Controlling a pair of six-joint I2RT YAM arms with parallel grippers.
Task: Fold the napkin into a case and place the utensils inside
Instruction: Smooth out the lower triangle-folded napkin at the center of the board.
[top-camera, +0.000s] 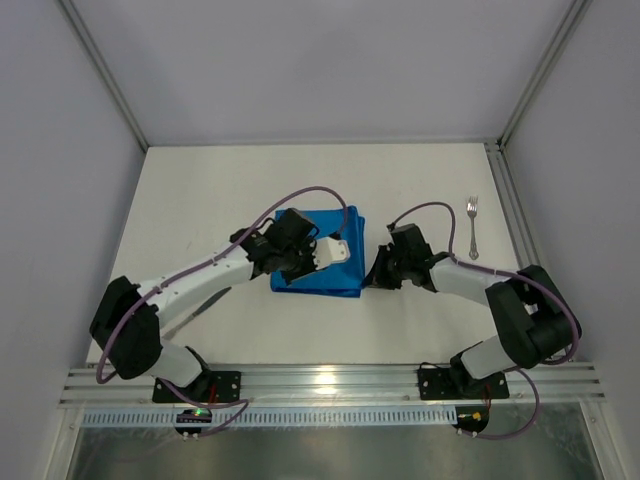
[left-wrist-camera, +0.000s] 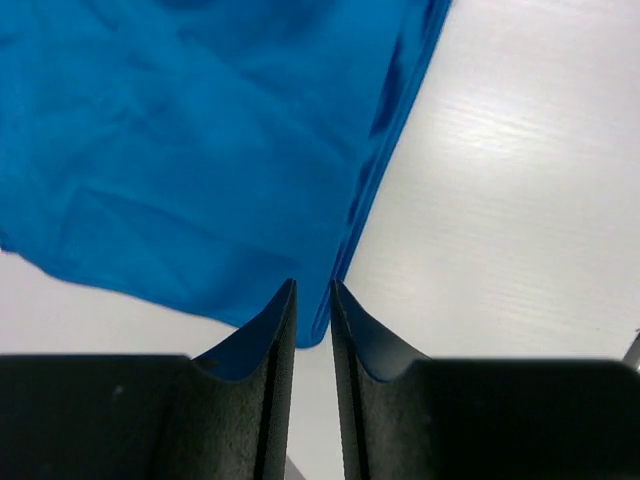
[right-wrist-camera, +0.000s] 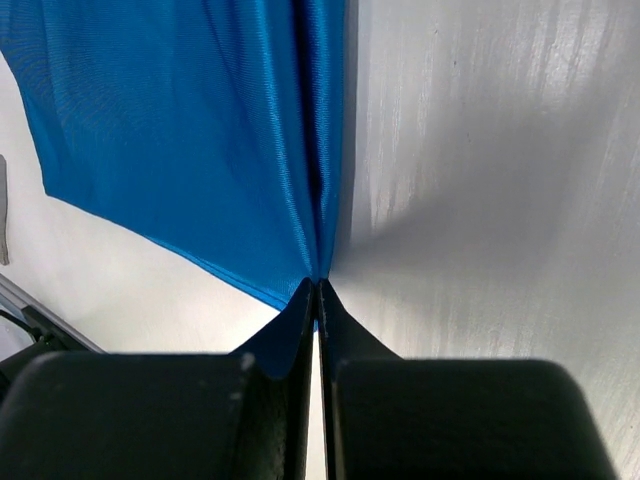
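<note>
The bright blue napkin (top-camera: 318, 262) lies folded in the middle of the table, also in the left wrist view (left-wrist-camera: 200, 150) and the right wrist view (right-wrist-camera: 200, 130). My left gripper (top-camera: 341, 251) hovers over its middle. Its jaws (left-wrist-camera: 313, 285) stand a narrow gap apart. My right gripper (top-camera: 371, 276) is at the napkin's right edge and is shut (right-wrist-camera: 317, 283) on the cloth, which bunches into its tips. The silver fork (top-camera: 472, 228) lies at the far right, apart from both grippers. The knife-like piece does not clearly show.
White walls and metal frame posts (top-camera: 535, 80) enclose the table. A metal rail (top-camera: 320, 382) runs along the near edge by the arm bases. A dark slim streak (top-camera: 195, 312) shows under the left forearm.
</note>
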